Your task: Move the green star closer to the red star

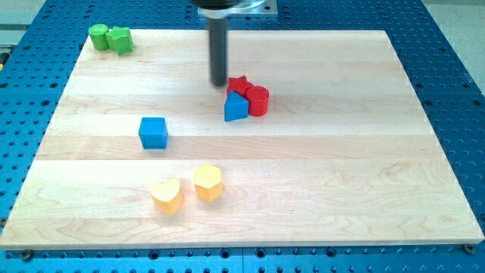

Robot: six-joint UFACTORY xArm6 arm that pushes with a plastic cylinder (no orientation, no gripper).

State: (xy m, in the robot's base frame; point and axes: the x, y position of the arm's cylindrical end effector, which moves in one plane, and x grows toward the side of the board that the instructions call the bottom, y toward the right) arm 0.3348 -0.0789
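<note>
Camera view: green star (120,39) at top left, pointing unclear; my tip (219,83) beside red star (239,84).

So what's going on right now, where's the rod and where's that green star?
My tip just left of the red star, far from target. Green star at top-left corner, touching green cylinder. Path between the stars open; blue triangle, red cylinder crowd red star.

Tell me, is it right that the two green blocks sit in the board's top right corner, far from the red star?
Not quite. The camera view shows the two green blocks in the top left corner of the wooden board, far from the red star.
</note>
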